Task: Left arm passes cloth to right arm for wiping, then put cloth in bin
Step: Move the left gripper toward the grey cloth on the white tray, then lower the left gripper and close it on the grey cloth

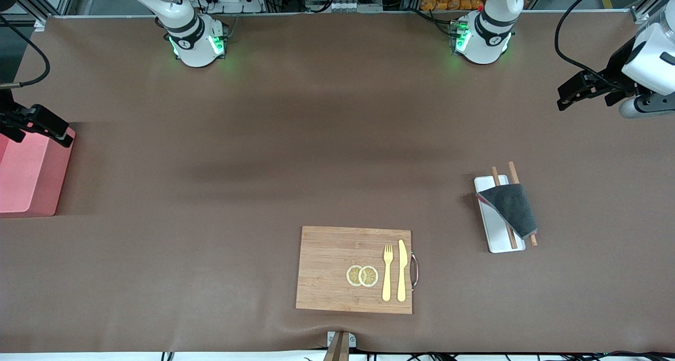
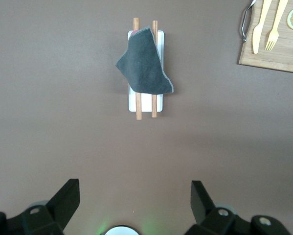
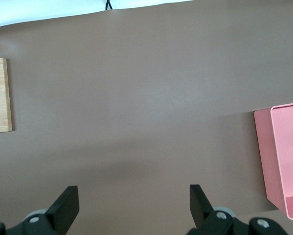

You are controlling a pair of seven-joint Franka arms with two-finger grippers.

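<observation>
Nearest the front camera lies the wooden cutting board [image 1: 354, 269], carrying a fork [image 1: 387, 272], a knife [image 1: 402, 270] and two lemon slices [image 1: 362, 275]; it plays no part in the pickup and sits well apart from the cloth, toward the middle of the table. Farther from the camera and toward the left arm's end lies the cloth [image 1: 510, 208], a dark grey rag folded into a rough triangle, draped over two wooden sticks [image 1: 512, 205] that rest lengthwise on a white tray [image 1: 496, 229]. Its long axis runs along the tray, roughly camera-to-bases with a slight slant, and one corner hangs past the tray's edge toward the table's end. The left gripper [image 1: 582, 89] hangs in the air above bare table at that same end, fingers spread wide and holding nothing; in its wrist view the cloth [image 2: 143, 62] lies straight ahead, lined up between the two fingertips [image 2: 68, 197]. This arm is clearly the closer one, and the brown mat all round the tray gives an unobstructed descent. The right gripper [image 1: 37, 121] waits over bare table beside the pink bin [image 1: 26, 174] at the right arm's end, also wide open and empty, well apart from the cloth.
</observation>
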